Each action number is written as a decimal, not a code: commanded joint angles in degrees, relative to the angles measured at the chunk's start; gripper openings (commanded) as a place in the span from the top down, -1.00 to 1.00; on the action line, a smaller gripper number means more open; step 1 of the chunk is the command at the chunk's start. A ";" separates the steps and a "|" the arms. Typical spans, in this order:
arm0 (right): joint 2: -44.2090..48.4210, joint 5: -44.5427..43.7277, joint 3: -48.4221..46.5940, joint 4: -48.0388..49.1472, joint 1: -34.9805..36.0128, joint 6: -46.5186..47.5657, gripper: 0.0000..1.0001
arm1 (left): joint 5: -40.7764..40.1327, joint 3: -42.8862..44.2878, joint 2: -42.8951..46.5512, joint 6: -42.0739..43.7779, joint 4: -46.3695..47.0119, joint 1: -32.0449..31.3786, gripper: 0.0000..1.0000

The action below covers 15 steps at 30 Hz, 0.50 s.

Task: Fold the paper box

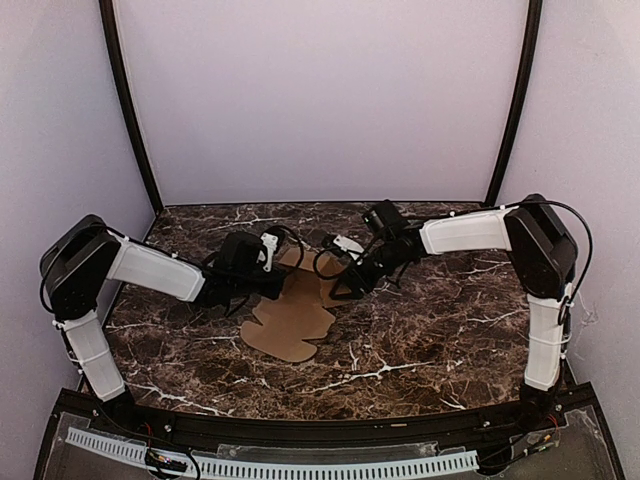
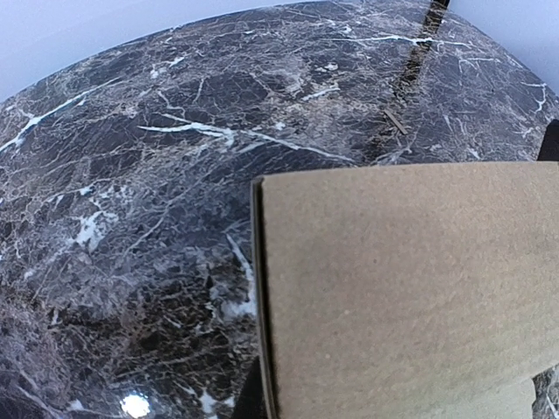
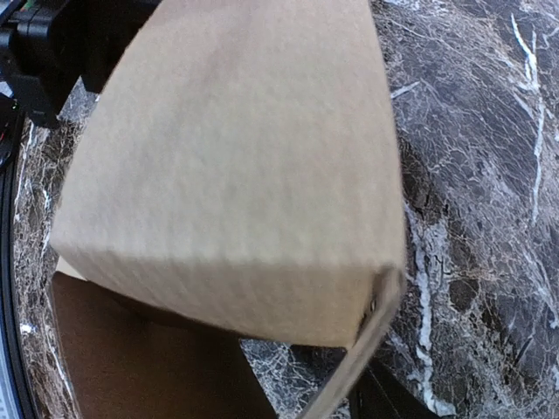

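Paper box: centre of frame; near tabs flat on marble table, far panels raised.
Left gripper: fully closed, pinching left panel; a slip drops the fold.
Right gripper: fingers partly open; an off-line push may skew the crease.

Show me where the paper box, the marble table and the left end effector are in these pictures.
paper box (image 1: 292, 325): top view, on its flat rounded flap.
marble table (image 1: 430, 330): top view, bare surface right of the box.
left end effector (image 1: 278, 280): top view, between its fingertips.
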State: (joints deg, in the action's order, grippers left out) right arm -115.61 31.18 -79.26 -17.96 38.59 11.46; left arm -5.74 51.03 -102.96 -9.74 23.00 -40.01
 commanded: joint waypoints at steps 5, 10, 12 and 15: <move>1.38 -1.41 2.54 3.85 0.30 -2.42 -0.17 | -10.85 1.88 -1.26 -13.95 -3.42 -6.13 0.98; 2.49 -2.87 4.51 4.54 0.76 -2.77 -0.20 | -16.41 2.53 -2.11 -18.49 -4.12 -8.21 0.98; 3.19 -3.51 5.80 5.94 0.99 -4.13 -0.20 | -18.36 2.80 -2.12 -20.51 -4.91 -9.02 0.98; 3.48 -6.38 6.06 7.27 1.99 -5.71 -0.21 | -19.70 4.66 -2.99 -21.96 -5.63 -10.25 0.98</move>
State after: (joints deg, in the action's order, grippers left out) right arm -114.41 28.29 -74.35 -13.93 39.00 8.47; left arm -22.17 53.08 -104.81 -26.63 19.79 -48.60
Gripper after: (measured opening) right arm 0.603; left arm 0.021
